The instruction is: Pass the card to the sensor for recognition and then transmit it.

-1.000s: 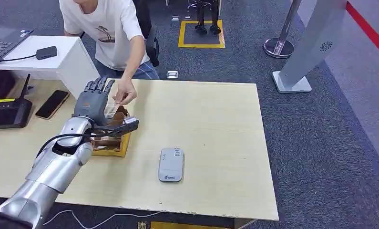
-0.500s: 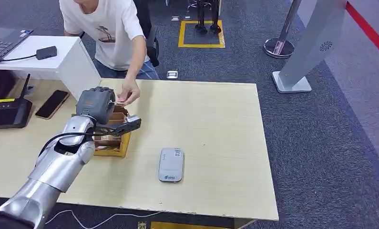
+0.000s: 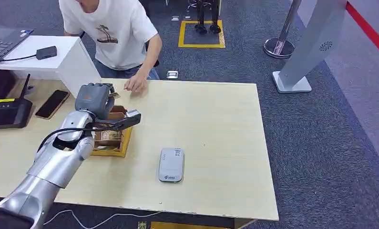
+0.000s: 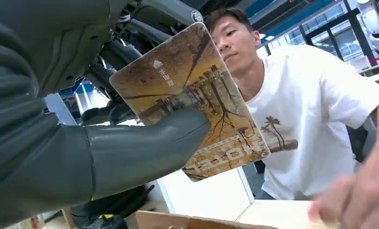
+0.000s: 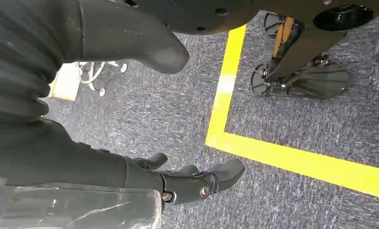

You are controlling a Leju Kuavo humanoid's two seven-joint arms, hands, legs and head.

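left robot hand now gripping card, person's hand withdrawn

Silver left arm with black cable, dark grey left hand bearing an orange mark.

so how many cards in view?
1 plainly: the card held in the left hand above the cardboard box. The box may hide more.

The silver left arm reaches forward, its left hand raised with fingers curled, the thick thumb pressing a card against the darker fingers. The right hand hangs low, fingers loosely apart, holding nothing.
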